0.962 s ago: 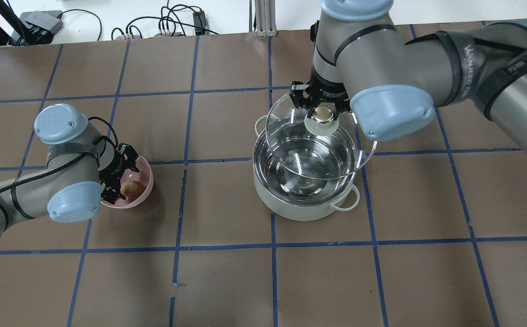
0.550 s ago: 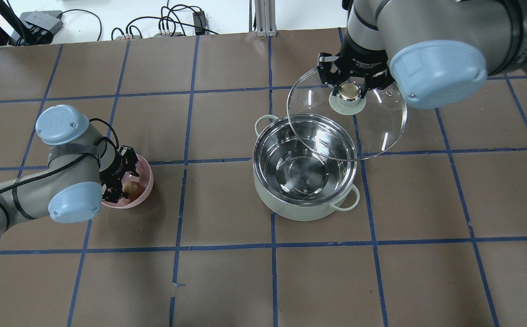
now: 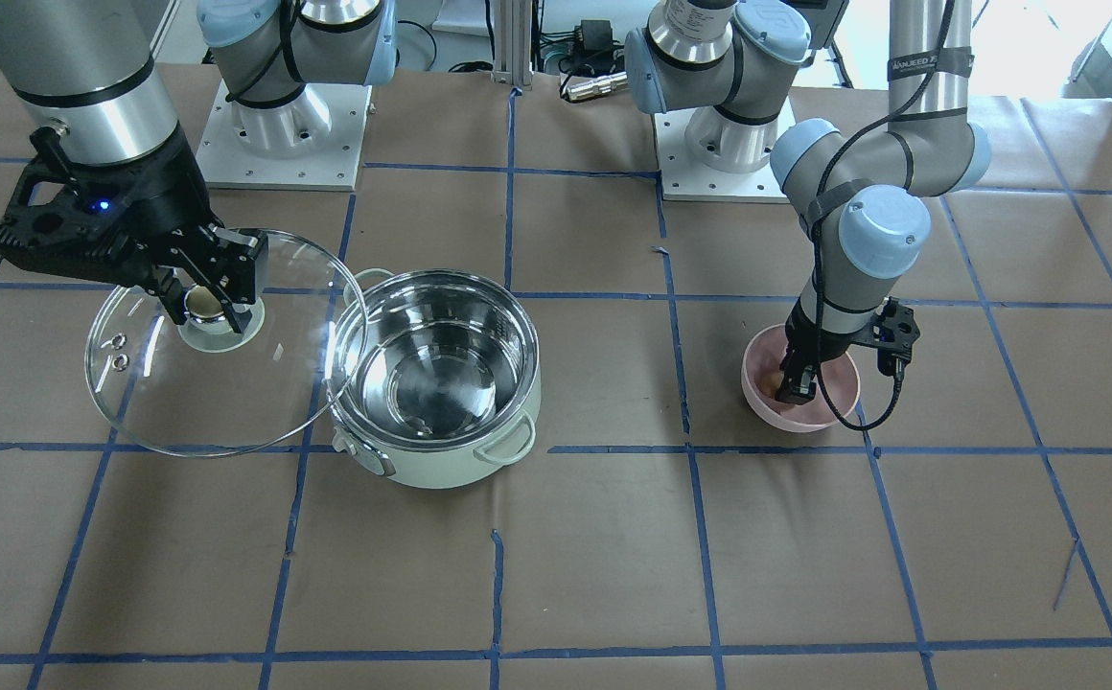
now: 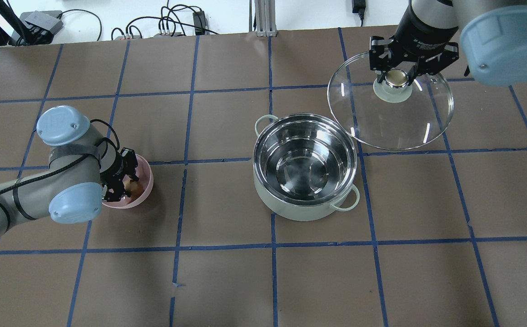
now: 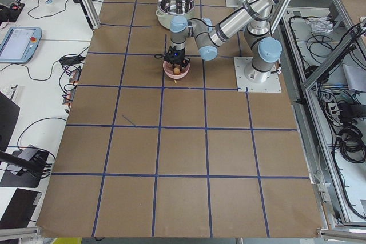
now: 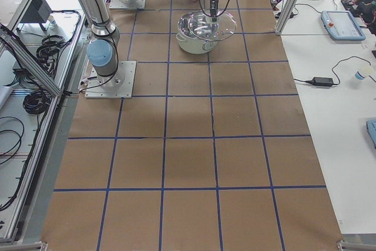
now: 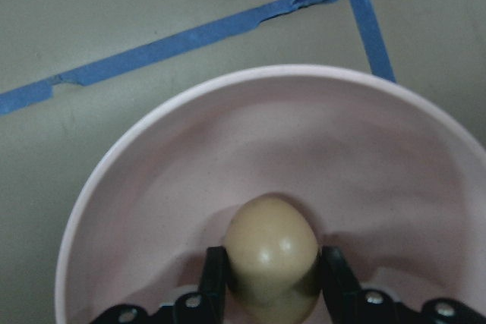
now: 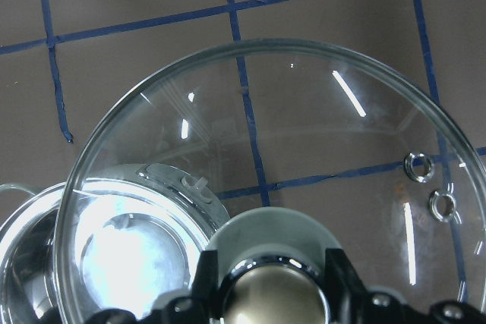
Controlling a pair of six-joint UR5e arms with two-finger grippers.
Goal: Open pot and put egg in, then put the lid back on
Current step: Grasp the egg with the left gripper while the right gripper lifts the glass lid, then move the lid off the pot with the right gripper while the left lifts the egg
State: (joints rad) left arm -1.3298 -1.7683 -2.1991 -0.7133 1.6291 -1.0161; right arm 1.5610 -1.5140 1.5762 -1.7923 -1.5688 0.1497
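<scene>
The mint-white pot (image 4: pixel 300 211) stands open mid-table, its steel inside empty; it also shows in the front view (image 3: pixel 441 462). My right gripper (image 4: pixel 397 78) is shut on the gold knob of the glass lid (image 4: pixel 395 125) and holds it tilted in the air, to the far right of the pot. The front view shows the same gripper (image 3: pixel 203 305) and lid (image 3: pixel 220 393). My left gripper (image 4: pixel 125 186) reaches into the pink bowl (image 4: pixel 144 190). In the left wrist view its fingers (image 7: pixel 215 278) press both sides of the tan egg (image 7: pixel 272 252), which rests low in the bowl.
Blue tape lines grid the brown table. Cables and power units (image 4: pixel 168 25) lie beyond the far edge. The two arm bases (image 3: pixel 278 134) stand on the robot's side. The lid's near rim hangs close to the pot's rim.
My right arm has carried the lid from above the pot out to the far right. My left gripper has closed in around the egg in the pink bowl.
</scene>
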